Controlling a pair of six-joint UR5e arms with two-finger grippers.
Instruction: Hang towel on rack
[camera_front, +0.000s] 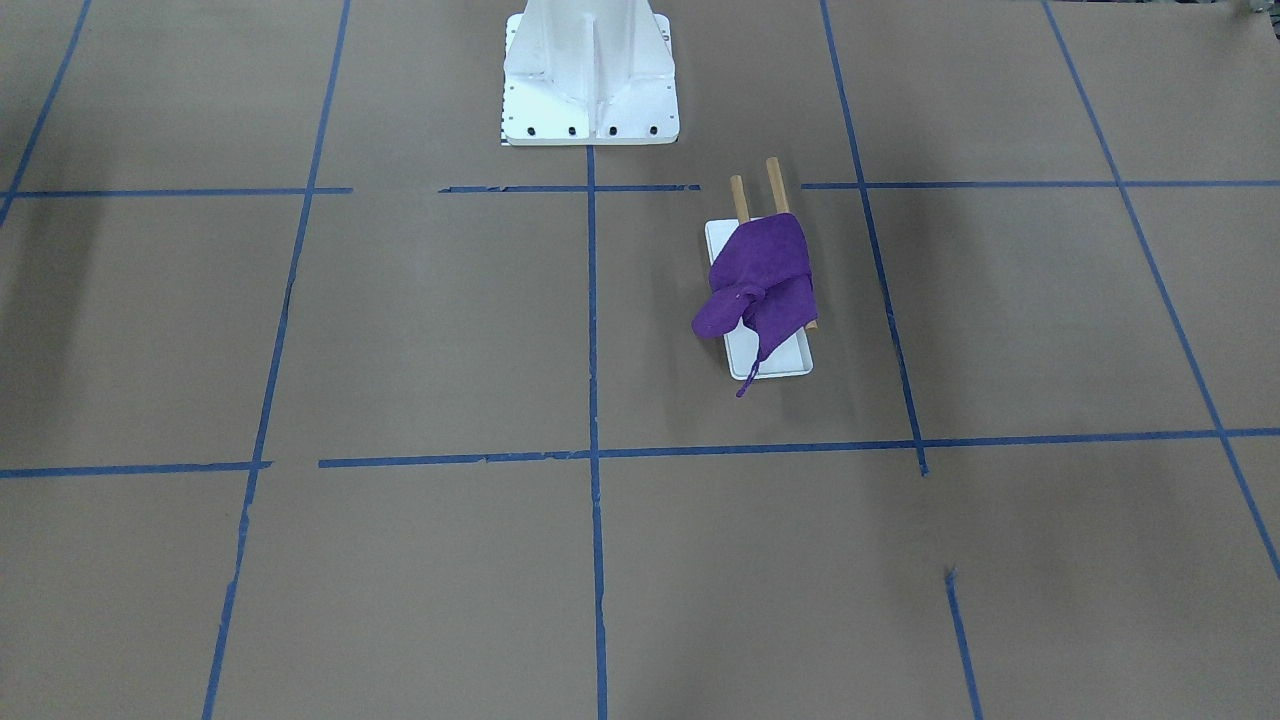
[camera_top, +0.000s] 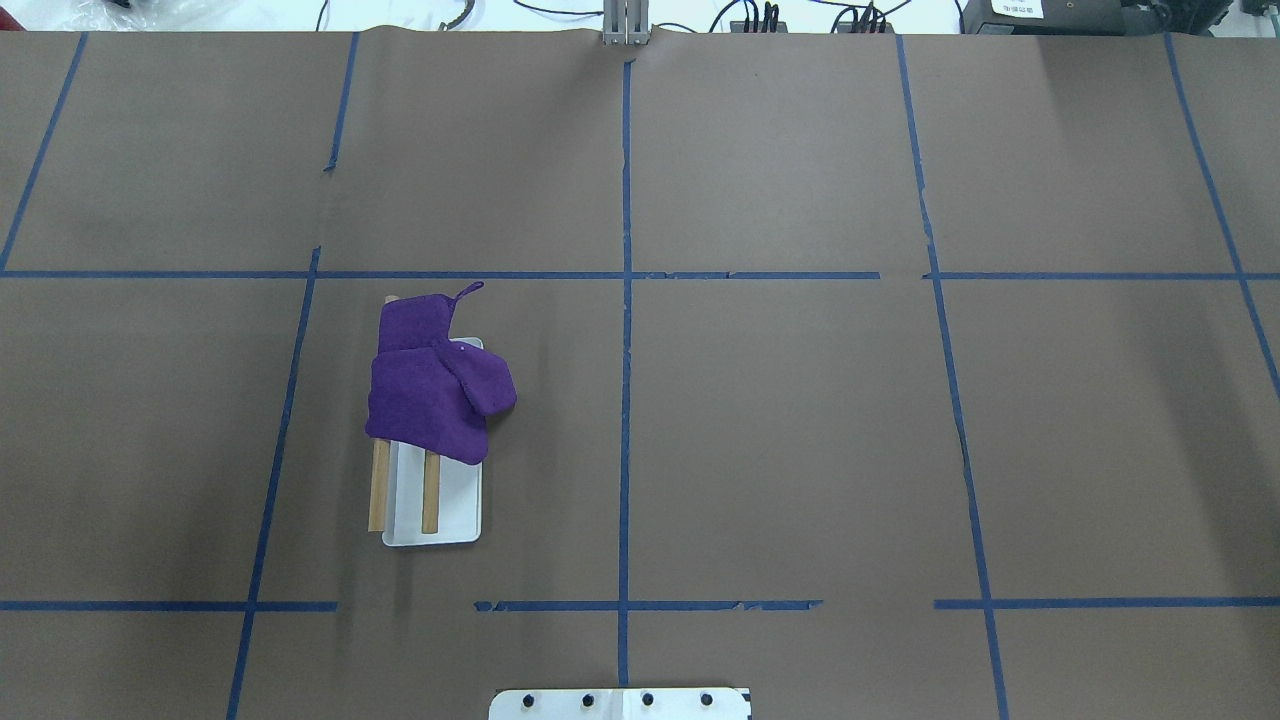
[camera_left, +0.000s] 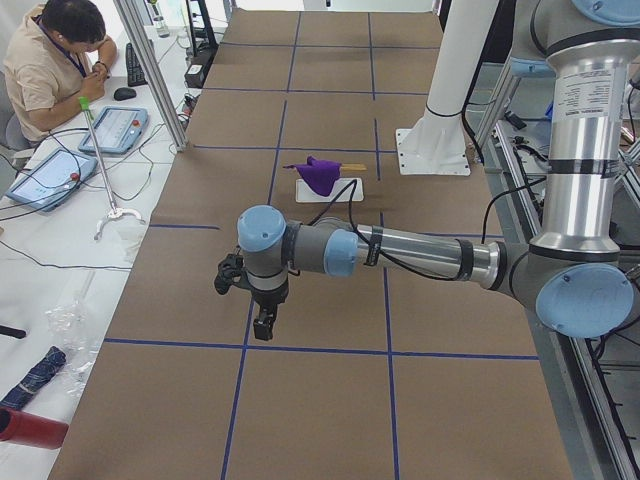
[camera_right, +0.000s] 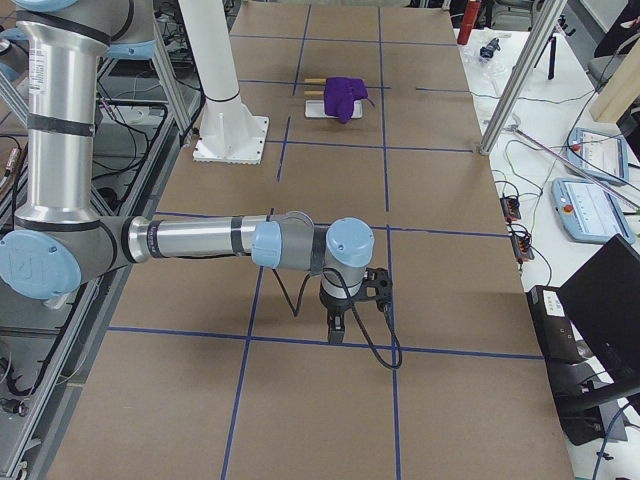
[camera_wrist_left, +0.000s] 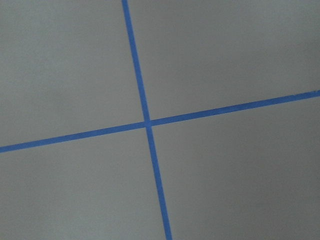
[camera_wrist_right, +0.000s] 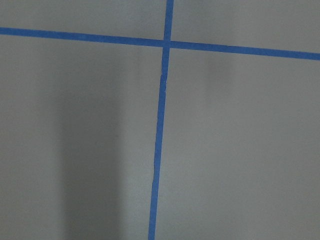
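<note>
Jaws far off, towel (camera_top: 430, 385) (purple) on rack (camera_top: 455, 505)

1 towel (camera_top: 430, 390), 1 rack (camera_top: 457, 505), apparently 2 rods (camera_top: 431, 492), 2 arms (camera_left: 410, 250).

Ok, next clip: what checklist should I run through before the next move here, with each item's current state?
1. The towel is draped across both rods of the rack: ok.
2. The towel is spread flat, without bunching: not ok; a folded flap sits on top.
3. The rack stands flat on the table: ok.
4. The left arm and the right arm are well away from the rack: ok.
5. The jaws are open and empty: empty, ok; open, cannot tell; they show only in the side views.
</note>
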